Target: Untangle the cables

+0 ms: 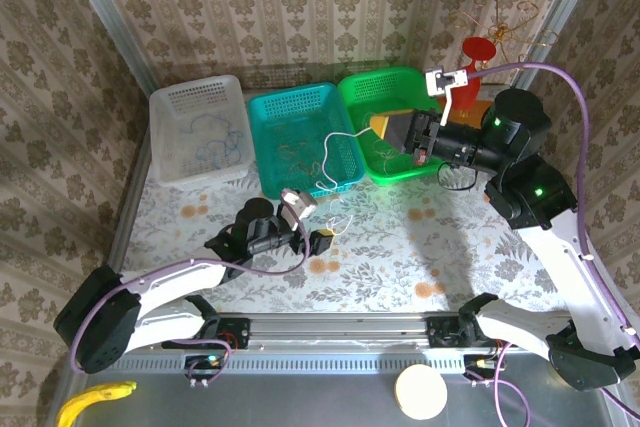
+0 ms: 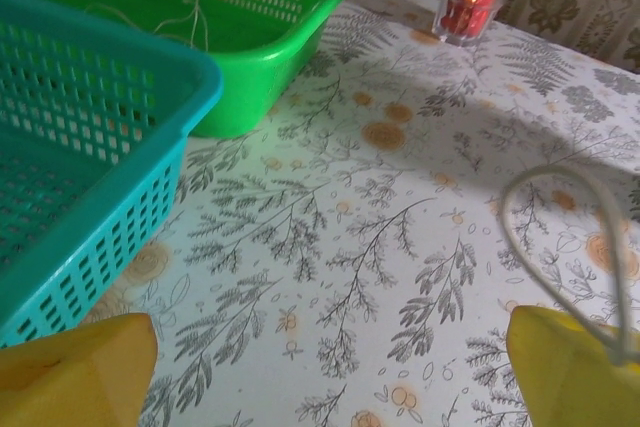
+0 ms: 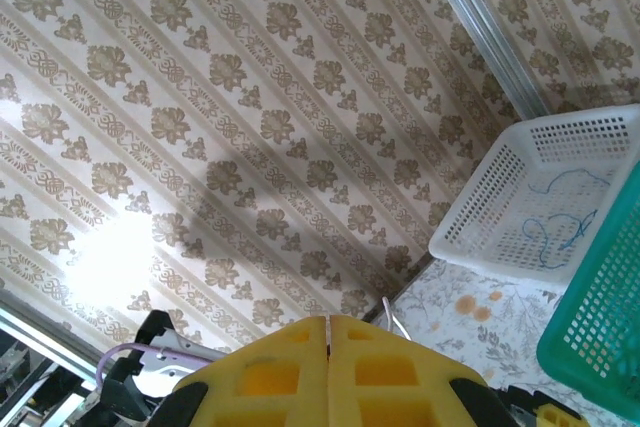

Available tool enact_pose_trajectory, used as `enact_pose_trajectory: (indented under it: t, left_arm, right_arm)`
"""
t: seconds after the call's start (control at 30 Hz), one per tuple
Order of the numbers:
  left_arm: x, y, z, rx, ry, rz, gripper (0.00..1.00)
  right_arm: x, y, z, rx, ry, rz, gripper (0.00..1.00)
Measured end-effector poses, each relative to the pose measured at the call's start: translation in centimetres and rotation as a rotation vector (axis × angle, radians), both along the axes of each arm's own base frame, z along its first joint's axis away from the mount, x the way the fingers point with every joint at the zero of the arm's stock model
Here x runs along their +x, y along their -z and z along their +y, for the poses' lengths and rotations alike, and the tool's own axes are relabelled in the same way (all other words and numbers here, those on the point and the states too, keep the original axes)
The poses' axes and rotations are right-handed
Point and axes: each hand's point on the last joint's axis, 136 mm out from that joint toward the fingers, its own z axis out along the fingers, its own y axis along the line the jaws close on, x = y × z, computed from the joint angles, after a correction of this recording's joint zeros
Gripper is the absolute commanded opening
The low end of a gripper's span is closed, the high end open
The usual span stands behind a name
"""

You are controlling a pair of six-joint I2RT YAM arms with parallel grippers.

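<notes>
**Right gripper clamps a cream cable; left gripper spread open**

From the top camera, three baskets stand in a row at the far side of the table [image 1: 400, 257]: a white basket [image 1: 175, 107] on the left, a teal basket [image 1: 268, 107] in the middle and a green basket [image 1: 365, 82] on the right. Bluish cables [image 1: 215, 137] lie in the white one and brown-yellow cables [image 1: 300, 157] in the teal one. The right gripper [image 1: 378, 127] hangs over the green basket, pinched shut on a pale cream cable [image 1: 325, 152]. That cable droops across the teal basket's right rim down to near the left gripper [image 1: 310, 219].

In the left wrist view, the left gripper [image 2: 320, 377] is released. Its yellow pads [image 2: 75, 372] stand wide apart with bare table between them. A loop of the pale cream cable [image 2: 560, 237] hangs above the table at the right-hand pad. More cream strands [image 2: 185, 17] rest inside the green basket [image 2: 260, 67], beyond the teal basket [image 2: 100, 187].

In the right wrist view, the right gripper [image 3: 328, 347] has its yellow pads pressed together. The white basket [image 3: 500, 237], at the right, holds the bluish cables [image 3: 560, 232].
</notes>
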Motion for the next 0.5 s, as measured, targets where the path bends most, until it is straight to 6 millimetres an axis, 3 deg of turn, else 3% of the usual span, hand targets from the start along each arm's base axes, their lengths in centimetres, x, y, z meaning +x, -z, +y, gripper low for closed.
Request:
enact_pose_trajectory:
  t: [0.5]
  left_arm:
    - [-0.2, -1.6, -0.9, -0.012, 0.052, -0.048, 0.86]
  right_arm:
    - [-0.1, -0.1, 0.0, 0.011, -0.006, 0.018, 0.00]
